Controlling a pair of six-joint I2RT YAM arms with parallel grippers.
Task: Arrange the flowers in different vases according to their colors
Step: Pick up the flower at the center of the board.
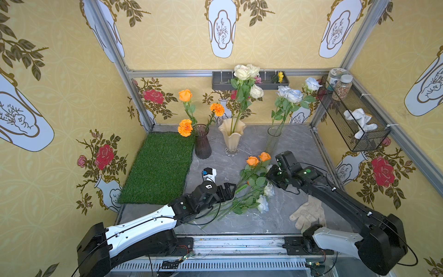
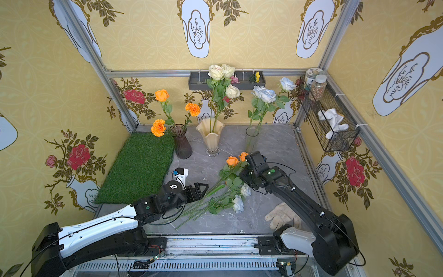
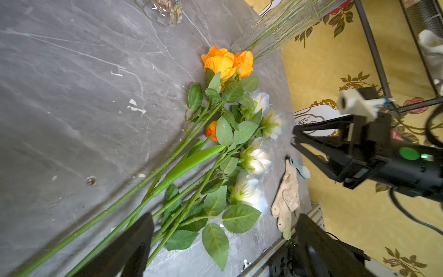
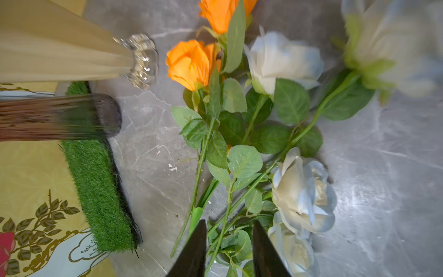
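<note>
Two arms lean low over the loose flowers (image 1: 254,184), which lie in the middle of the desk (image 1: 215,163).
The left arm (image 1: 143,225) stretches forward from the near left. The left fingers (image 3: 124,247) are spread wide above the stem ends and hold nothing. The right arm (image 1: 335,199) comes from the right, with its wrist bent down beside the blooms. The right fingers (image 4: 194,247) stand close together with green stems between them; I cannot tell if they pinch. Three vases (image 1: 232,138) stand behind.
</note>
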